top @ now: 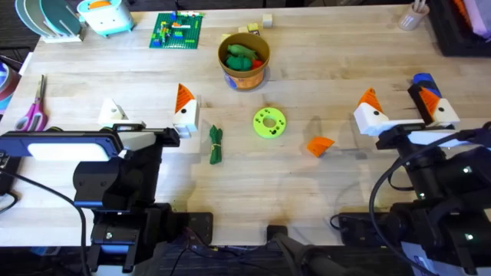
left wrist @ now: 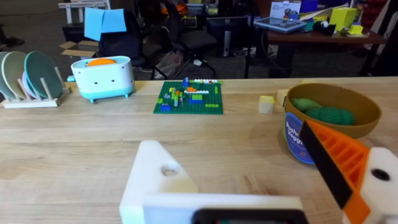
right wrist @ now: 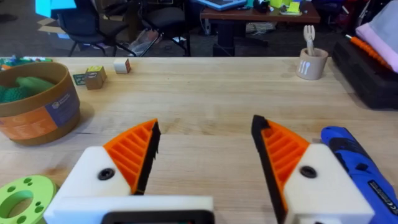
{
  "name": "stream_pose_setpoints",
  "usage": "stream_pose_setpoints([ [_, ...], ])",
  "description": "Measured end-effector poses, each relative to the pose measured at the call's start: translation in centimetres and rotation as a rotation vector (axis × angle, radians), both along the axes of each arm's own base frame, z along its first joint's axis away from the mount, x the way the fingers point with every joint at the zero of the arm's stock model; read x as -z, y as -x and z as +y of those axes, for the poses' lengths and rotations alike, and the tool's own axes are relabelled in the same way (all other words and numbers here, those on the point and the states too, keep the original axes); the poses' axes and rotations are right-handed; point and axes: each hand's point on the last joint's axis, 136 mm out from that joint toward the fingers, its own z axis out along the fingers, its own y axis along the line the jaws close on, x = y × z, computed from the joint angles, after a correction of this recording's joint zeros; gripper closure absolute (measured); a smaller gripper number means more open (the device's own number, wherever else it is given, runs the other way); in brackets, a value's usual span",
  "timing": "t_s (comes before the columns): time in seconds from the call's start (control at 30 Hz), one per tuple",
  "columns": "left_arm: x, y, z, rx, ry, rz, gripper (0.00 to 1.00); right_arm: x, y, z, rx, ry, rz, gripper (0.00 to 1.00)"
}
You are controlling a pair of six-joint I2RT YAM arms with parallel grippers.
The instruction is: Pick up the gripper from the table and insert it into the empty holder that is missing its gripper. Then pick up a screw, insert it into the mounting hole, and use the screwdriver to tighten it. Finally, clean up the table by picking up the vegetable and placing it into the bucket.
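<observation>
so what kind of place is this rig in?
Probably a robotics lab or office workspace: a wooden table strewn with test props like the lego plate, with office chairs and cluttered desks behind.

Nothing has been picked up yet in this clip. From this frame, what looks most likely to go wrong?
1. The orange piece is small and lies flat on the table, so the open right gripper may struggle to grasp it.
2. The holder on the left gripper has a small mounting hole, so screw alignment could slip.
3. The bucket already holds toys; the vegetable may catch on its rim.
</observation>
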Motion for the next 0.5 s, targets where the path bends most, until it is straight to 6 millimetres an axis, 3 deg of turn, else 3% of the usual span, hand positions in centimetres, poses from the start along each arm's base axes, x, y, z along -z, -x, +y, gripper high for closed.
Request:
stream_pose_setpoints([
  [0.5,-0.02,0.0,0.01,0.0,-0.001,-0.001,0.008,-0.08,-0.01,0.12,-0.006,-0.016,-0.003,0.086],
])
